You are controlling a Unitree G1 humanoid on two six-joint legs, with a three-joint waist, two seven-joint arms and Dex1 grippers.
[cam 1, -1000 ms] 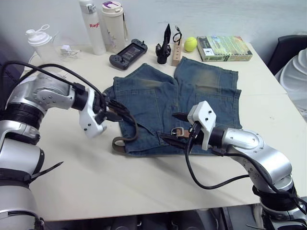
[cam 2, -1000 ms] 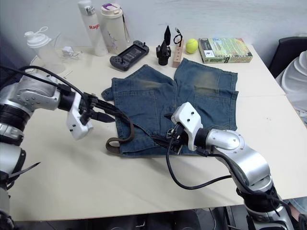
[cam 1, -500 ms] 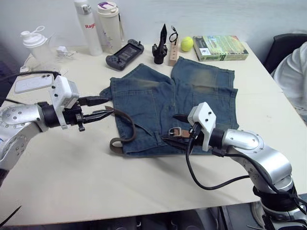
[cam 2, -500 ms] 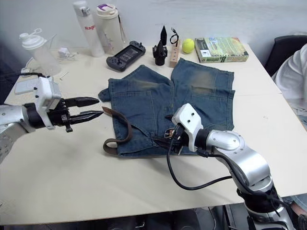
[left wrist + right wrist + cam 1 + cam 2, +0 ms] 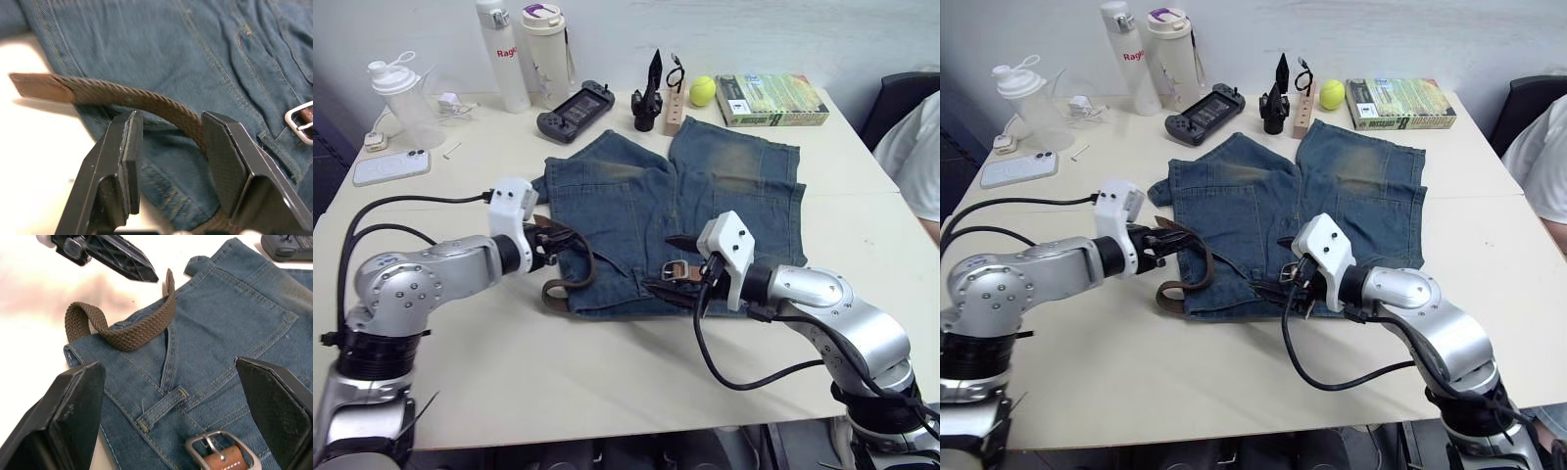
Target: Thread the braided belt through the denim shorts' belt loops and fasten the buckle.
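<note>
The faded blue denim shorts [image 5: 680, 211] lie flat on the pale surface [image 5: 558, 362], with the waist toward the robot. The long dark-brown woven belt [image 5: 128, 330] sits at the waist. Its free end curls up in a loop off the left corner of the shorts, and its smooth brown tip [image 5: 39, 87] sticks out over the surface. The small silver metal buckle [image 5: 211, 449] lies on the waistband near the middle, just by a short denim belt loop [image 5: 161, 407].

The left tool [image 5: 171, 147] has its two black fingers apart, one on each side of the woven belt near the tip. The right-hand finger seems to touch the belt; it is not squeezing it yet. The right tool [image 5: 166, 421] is wide open and hovers over the buckle end, holding nothing.

I think the belt is only partly through, and the buckle is not done up.

What could go wrong? The belt is curved and springy. If the left tool closes too far from the tip, the tip may flop and miss the next loop. If it pulls hard, the shorts may bunch up or slide, because nothing is holding them down. The buckle end could also slip back out.
</note>
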